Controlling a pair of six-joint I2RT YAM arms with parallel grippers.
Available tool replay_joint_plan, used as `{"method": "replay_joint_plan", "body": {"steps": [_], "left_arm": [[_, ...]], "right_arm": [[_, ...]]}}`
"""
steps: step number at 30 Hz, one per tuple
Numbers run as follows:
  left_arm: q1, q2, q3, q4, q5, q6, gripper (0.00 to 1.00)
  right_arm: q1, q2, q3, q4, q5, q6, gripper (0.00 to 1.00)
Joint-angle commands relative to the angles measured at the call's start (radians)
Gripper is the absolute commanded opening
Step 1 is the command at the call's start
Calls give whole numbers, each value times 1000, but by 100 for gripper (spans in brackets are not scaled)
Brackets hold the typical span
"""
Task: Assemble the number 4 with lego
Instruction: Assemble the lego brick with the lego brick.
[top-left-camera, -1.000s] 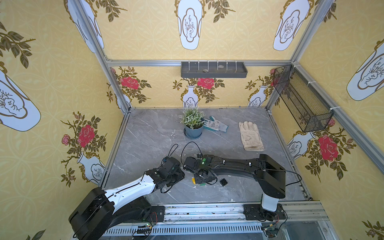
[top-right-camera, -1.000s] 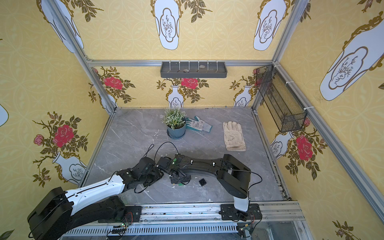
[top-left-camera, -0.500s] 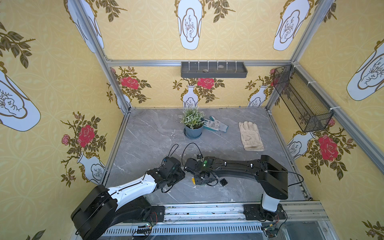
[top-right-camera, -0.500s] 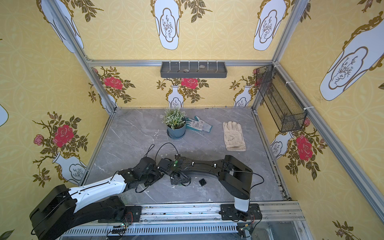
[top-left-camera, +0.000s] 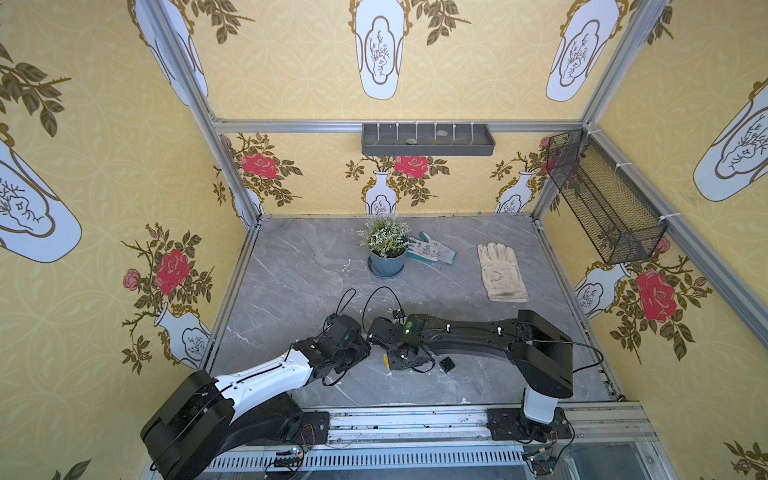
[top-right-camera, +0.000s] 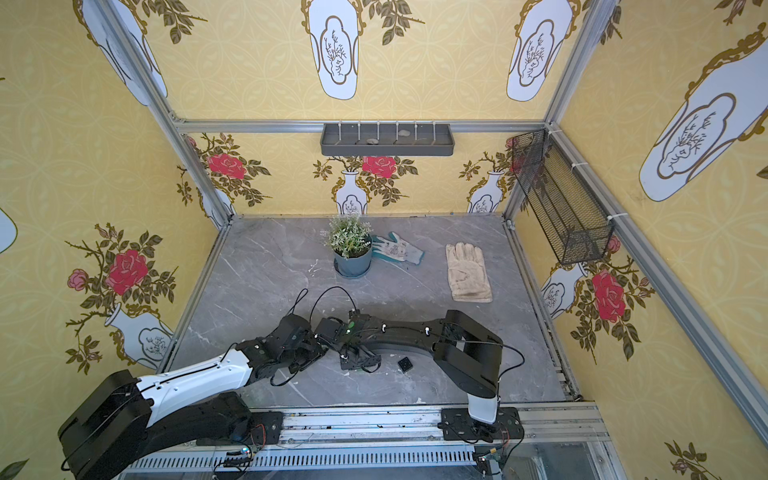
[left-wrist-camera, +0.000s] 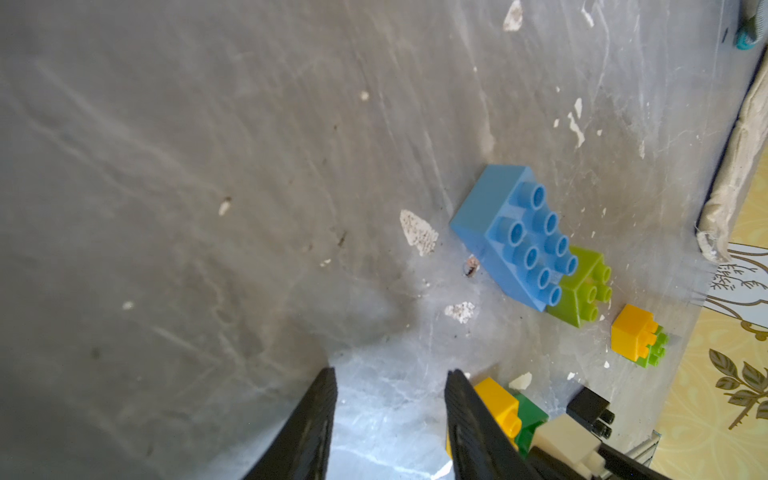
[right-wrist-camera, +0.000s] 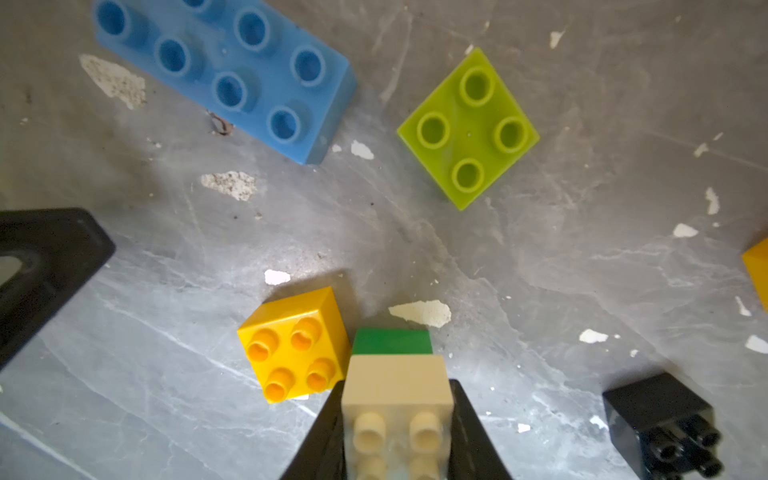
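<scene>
Lego (right-wrist-camera: 232, 75) lies loose on the worktop (right-wrist-camera: 540, 270). My right tool (right-wrist-camera: 395, 390) grips the white brick (right-wrist-camera: 395, 374), green brick (right-wrist-camera: 390, 341) not yet attached; left tool (left-wrist-camera: 388, 374) gapes empty. I'd square studs before pressing.

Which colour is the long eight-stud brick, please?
Blue; the long brick shows best in the right wrist view.

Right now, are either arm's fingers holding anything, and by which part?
The right gripper clamps the white brick by its side walls; the left gripper holds nothing.
</scene>
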Motion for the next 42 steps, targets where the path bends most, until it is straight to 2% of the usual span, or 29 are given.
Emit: {"method": "replay_joint_plan", "body": {"steps": [1, 18, 42], "left_arm": [[1, -5, -10, -15, 0, -2, 47], [1, -2, -19, -9, 2, -7, 47], [1, 13, -15, -1, 7, -2, 47]], "right_arm": [[6, 11, -8, 22, -4, 18, 12], [20, -29, -8, -12, 47, 59, 13], [23, -20, -50, 26, 24, 78, 13]]}}
